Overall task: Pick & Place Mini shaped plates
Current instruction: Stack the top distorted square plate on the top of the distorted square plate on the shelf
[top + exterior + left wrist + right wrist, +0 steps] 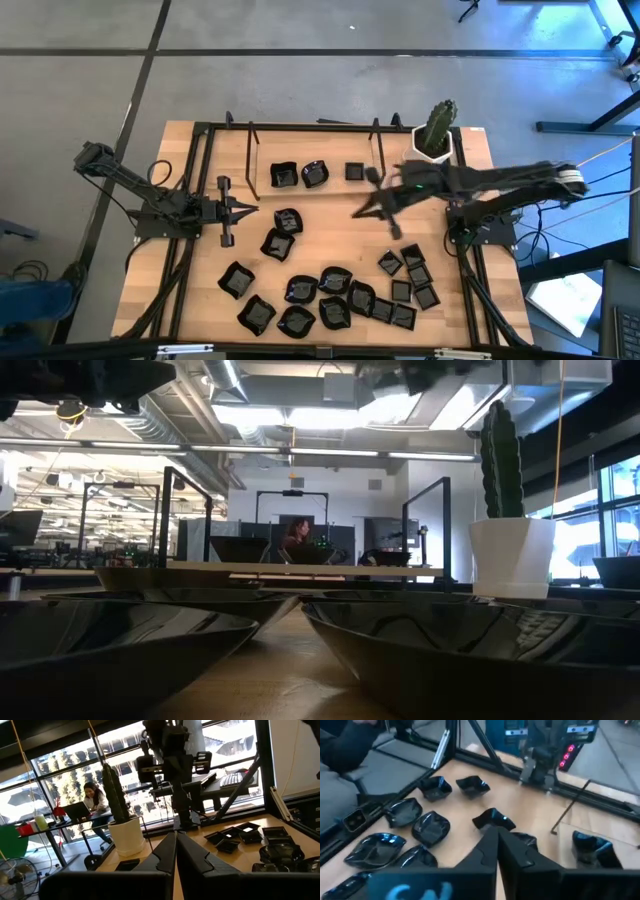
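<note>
Across the table's near half, mini shaped plates (330,290) lie clustered, square ones at right (410,285); three more (315,174) sit near the far rail. Bare wood stays open mid-table between the groups. Right gripper (357,213) hovers there, fingers pressed together, holding nothing. Left gripper (253,209) waits at left, also closed (empty). Cactus pot (433,148) occupies the far right corner. The left wrist view shows a seated person (95,800) beyond.
</note>
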